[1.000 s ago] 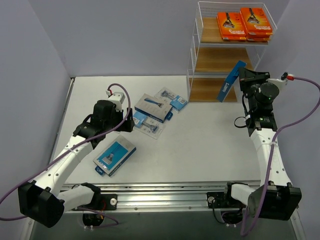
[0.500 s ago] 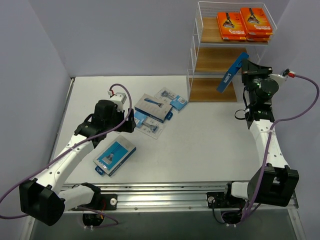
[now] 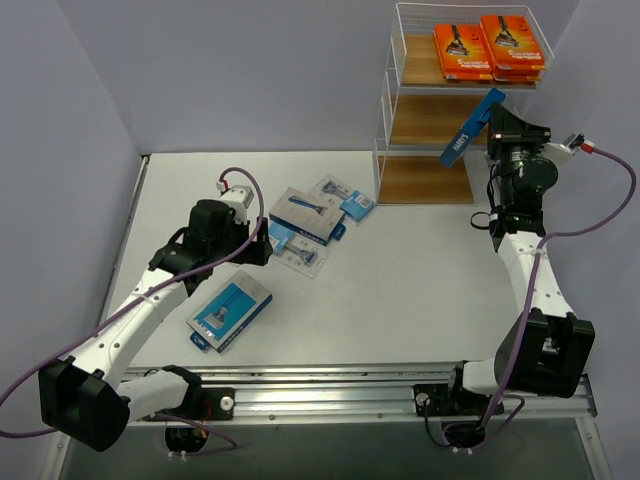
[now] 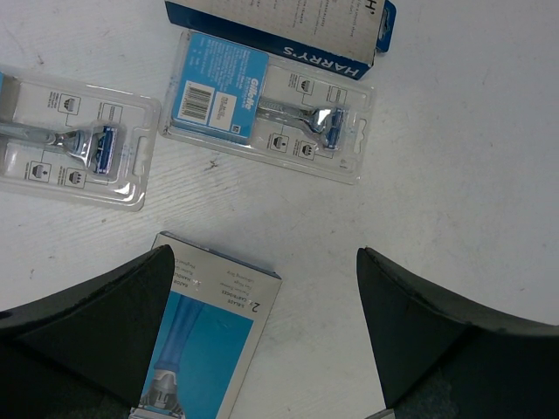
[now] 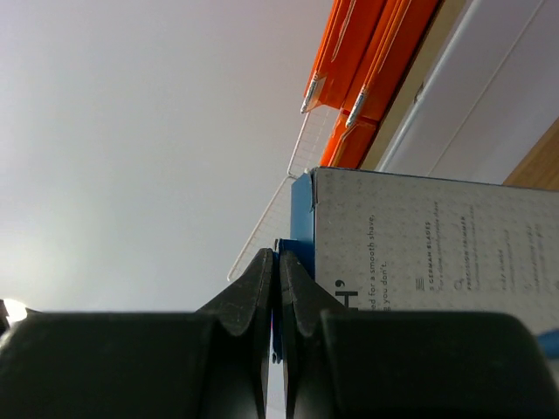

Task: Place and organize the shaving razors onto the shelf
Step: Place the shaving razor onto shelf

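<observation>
I hold a blue razor box (image 3: pixel 470 130) tilted before the middle tier of the shelf (image 3: pixel 385 100), right claw (image 3: pixel 497 127) pinched shut on its edge. Light, stiff card, likely to pivot; left claw (image 3: pixel 258 243) gapes empty.

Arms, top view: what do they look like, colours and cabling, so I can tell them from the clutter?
The left arm and right arm match: white links, black joints and black wrist housings. A purple cable loops along each, ending in a white, red-tipped plug. The fingers are black and wedge-shaped.
</observation>
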Controlling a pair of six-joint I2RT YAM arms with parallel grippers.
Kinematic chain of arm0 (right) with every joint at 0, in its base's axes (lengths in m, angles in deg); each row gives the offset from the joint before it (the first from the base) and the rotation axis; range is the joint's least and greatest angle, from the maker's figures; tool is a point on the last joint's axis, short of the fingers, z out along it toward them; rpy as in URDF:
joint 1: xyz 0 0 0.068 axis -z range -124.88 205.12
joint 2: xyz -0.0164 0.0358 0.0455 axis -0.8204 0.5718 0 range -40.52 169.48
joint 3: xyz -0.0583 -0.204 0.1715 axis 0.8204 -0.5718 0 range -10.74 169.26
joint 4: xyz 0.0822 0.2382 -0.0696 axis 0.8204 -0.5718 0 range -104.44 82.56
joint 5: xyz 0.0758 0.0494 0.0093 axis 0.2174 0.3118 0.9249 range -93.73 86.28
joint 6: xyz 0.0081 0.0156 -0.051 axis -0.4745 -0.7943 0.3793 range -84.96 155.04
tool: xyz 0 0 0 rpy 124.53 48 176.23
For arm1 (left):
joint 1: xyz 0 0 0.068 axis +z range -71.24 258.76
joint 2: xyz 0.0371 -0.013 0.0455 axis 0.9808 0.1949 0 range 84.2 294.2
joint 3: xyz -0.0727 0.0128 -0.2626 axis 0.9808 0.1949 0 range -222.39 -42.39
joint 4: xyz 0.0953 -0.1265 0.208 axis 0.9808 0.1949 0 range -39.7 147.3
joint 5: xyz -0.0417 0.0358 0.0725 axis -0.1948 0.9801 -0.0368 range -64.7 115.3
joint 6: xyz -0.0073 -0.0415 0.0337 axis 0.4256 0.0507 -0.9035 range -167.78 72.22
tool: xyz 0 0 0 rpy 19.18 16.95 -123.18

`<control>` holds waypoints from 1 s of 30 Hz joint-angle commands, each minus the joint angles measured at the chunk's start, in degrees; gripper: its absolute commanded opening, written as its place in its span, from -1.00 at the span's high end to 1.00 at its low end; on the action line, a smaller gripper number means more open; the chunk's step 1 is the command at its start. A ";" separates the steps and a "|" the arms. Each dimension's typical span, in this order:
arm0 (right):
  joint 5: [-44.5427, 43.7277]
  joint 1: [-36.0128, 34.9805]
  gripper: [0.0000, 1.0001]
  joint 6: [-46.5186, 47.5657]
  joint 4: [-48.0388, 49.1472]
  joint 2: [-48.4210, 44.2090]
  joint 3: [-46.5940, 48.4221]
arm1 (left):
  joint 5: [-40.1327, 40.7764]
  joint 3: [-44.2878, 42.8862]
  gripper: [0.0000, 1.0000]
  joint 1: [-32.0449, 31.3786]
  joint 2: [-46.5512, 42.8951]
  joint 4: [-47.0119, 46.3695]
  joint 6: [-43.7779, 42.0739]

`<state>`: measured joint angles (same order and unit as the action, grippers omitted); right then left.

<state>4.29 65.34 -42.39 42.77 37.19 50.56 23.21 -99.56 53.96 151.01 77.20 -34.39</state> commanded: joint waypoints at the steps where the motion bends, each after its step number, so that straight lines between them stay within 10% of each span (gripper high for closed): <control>1: 1.83 0.50 1.00 -1.67 10.07 0.25 2.16 | -1.08 -3.04 -0.89 -0.25 -0.27 -0.88 0.76; 30: 14.84 -3.09 1.00 13.00 -18.22 -16.54 -17.17 | -1.17 -3.39 -0.89 -0.17 0.43 -0.44 0.68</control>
<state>16.11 63.59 -32.29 24.48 22.44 34.38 22.01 -99.87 53.96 151.47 77.24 -33.78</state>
